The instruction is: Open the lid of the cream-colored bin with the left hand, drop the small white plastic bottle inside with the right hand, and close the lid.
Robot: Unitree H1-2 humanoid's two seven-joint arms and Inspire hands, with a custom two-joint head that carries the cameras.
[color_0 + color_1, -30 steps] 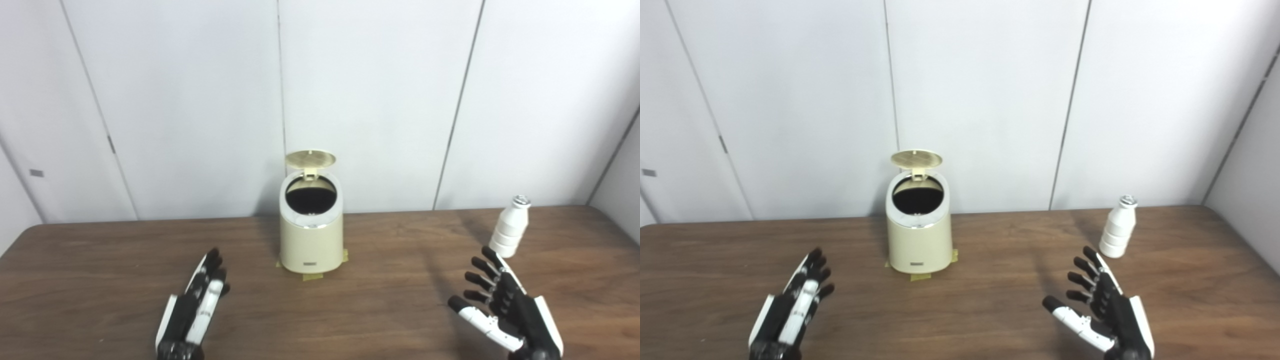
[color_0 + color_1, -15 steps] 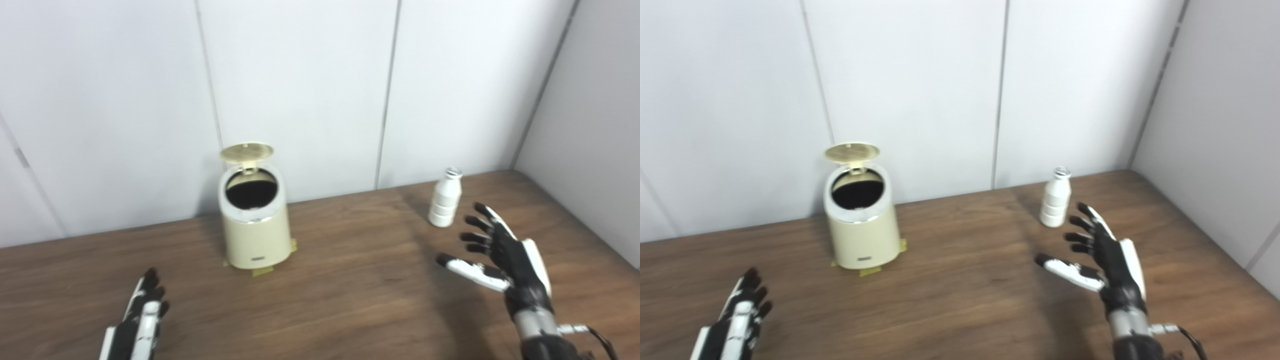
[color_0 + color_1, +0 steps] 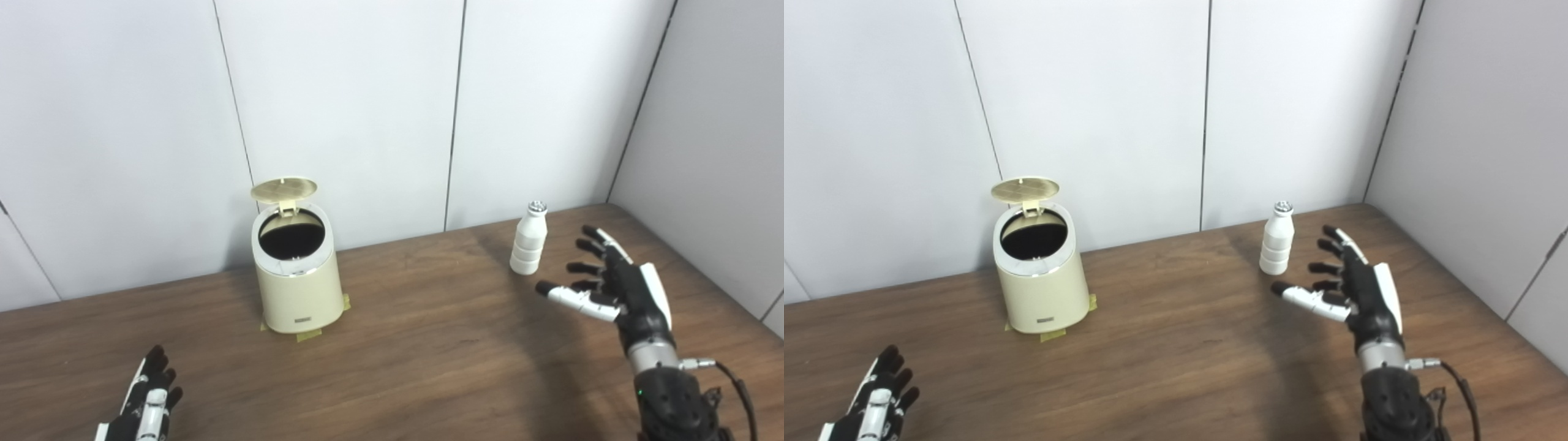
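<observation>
The cream-colored bin stands on the wooden table near the back wall, taped at its base. Its lid stands up, and the dark inside shows. The small white plastic bottle stands upright at the back right, with a silver cap. My right hand is open, fingers spread, just right of and in front of the bottle, not touching it. My left hand is open and empty, low at the front left, far from the bin.
White wall panels close off the back, and a grey side wall runs along the table's right edge. A cable hangs from my right wrist.
The camera has turned right, shifting the whole picture left. My right hand has risen and reached toward the bottle. My left hand has dropped back toward the bottom left corner.
</observation>
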